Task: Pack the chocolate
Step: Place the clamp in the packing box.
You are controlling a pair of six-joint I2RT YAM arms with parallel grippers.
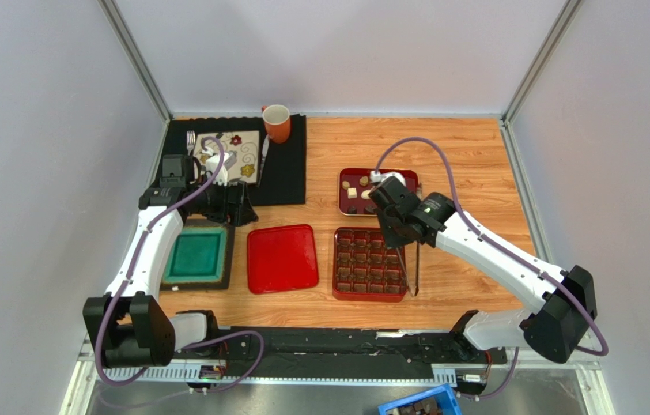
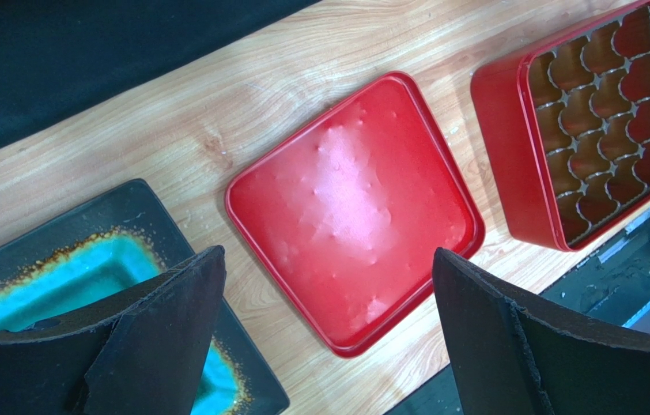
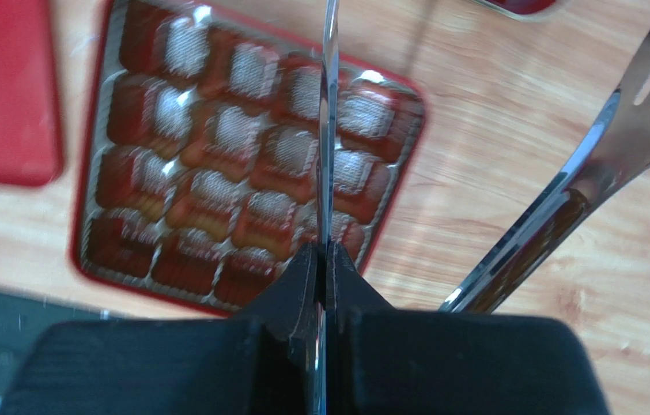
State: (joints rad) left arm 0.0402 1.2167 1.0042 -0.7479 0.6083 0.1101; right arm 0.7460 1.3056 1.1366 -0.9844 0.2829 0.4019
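Small chocolate pieces (image 1: 352, 193), cream and dark brown, lie in a dark red tray (image 1: 356, 171) at the back right, partly hidden by my right arm. A red box (image 1: 370, 264) (image 3: 242, 164) (image 2: 601, 121) with gridded compartments stands in front of it; no piece shows in its cells. My right gripper (image 1: 405, 242) (image 3: 324, 251) hovers over the box's right edge, shut on a thin metal utensil (image 3: 328, 104) seen edge-on. A slotted metal arm (image 3: 597, 156) splays to its right. My left gripper (image 1: 235, 204) (image 2: 327, 252) hangs open and empty above the red lid.
A flat red lid (image 1: 282, 258) (image 2: 354, 207) lies left of the box, and a teal plate (image 1: 194, 255) (image 2: 86, 277) left of that. At the back, a black mat (image 1: 285, 164) carries a patterned plate (image 1: 237, 149); an orange mug (image 1: 276, 123) stands by it.
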